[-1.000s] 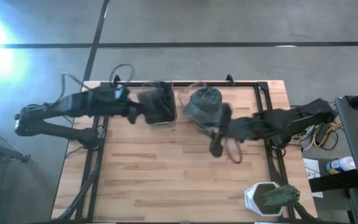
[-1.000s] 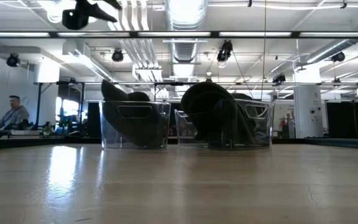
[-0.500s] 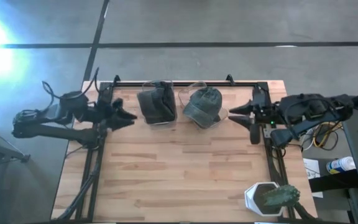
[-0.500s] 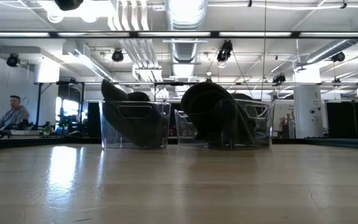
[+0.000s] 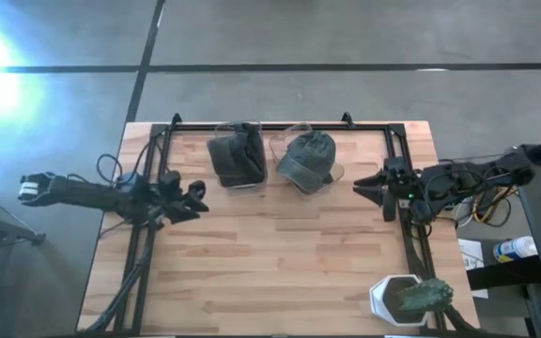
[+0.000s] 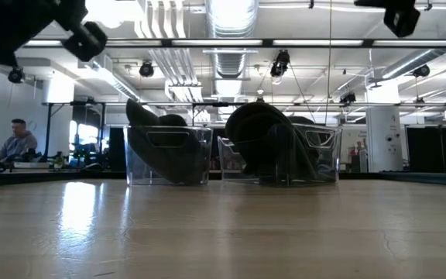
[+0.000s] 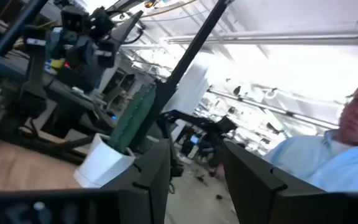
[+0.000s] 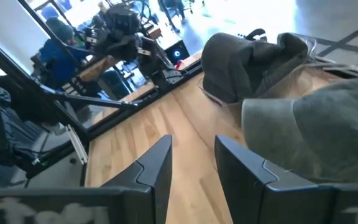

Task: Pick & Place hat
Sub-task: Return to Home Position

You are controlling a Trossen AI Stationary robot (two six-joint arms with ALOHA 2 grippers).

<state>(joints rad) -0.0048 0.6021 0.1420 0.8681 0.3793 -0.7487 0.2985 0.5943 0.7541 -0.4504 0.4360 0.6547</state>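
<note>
A dark hat (image 5: 236, 158) lies in a clear bin (image 6: 169, 155) at the table's far edge. A grey-green cap (image 5: 306, 160) lies in a second clear bin (image 6: 281, 151) just to its right, its brim hanging over the bin's near side. My left gripper (image 5: 193, 198) is open and empty near the table's left edge, clear of the bins. My right gripper (image 5: 368, 186) is open and empty near the right edge, pointing at the cap (image 8: 328, 124) and the dark hat (image 8: 247, 56) beyond it.
A small cactus in a white pot (image 5: 409, 298) stands at the near right corner and also shows in the left wrist view (image 7: 114, 155). A black frame rail (image 5: 280, 125) runs round the table. People show in the room beyond. Bare wood (image 5: 270, 253) fills the near half.
Both arms have drawn back from the bins. My left gripper has gone from the dark hat's bin toward the table's left edge. My right gripper has gone from beside the cap toward the right edge. Both hats have stayed in their bins.
</note>
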